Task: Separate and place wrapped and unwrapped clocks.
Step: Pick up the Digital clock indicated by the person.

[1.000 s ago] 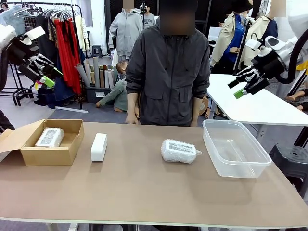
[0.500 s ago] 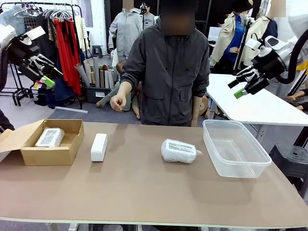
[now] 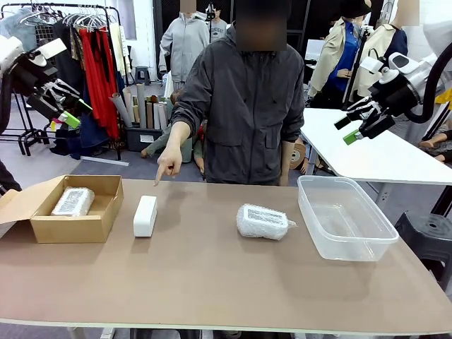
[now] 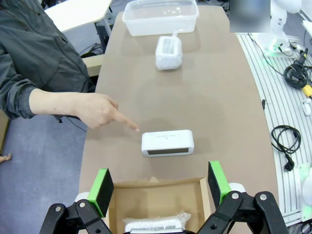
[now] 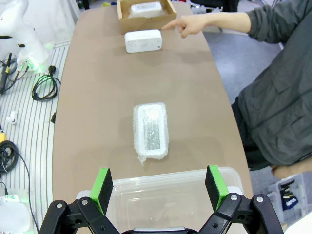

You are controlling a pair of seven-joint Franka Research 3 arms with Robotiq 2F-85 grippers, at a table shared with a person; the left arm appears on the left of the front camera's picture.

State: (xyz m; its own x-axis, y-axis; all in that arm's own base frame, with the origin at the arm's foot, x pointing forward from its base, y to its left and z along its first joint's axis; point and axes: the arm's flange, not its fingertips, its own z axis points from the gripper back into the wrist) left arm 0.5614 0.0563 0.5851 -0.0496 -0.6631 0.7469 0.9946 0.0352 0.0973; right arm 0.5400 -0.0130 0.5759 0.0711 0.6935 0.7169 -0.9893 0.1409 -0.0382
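Spanning the front view, the brown table (image 3: 212,282) carries all the things. A person (image 3: 247,113) in a dark jacket stands at its far edge. A clear plastic tub (image 3: 349,251) sits at the table's right end, and an open cardboard box (image 3: 67,229) sits at the left end. One wrapped clock (image 3: 73,201) lies inside the box. The second wrapped clock (image 3: 263,222) lies on the table just left of the tub, apart from it. The white clock (image 3: 145,215) rests between the box and that second one, nearer the box. The left pincer (image 3: 76,111) hangs high over the left end, jaws wide and gripping nothing. The right pincer (image 3: 347,128) hangs high near the tub end, equally wide and bare. The person's hand (image 3: 168,168) points a forefinger down at the white clock, near it but not touching.
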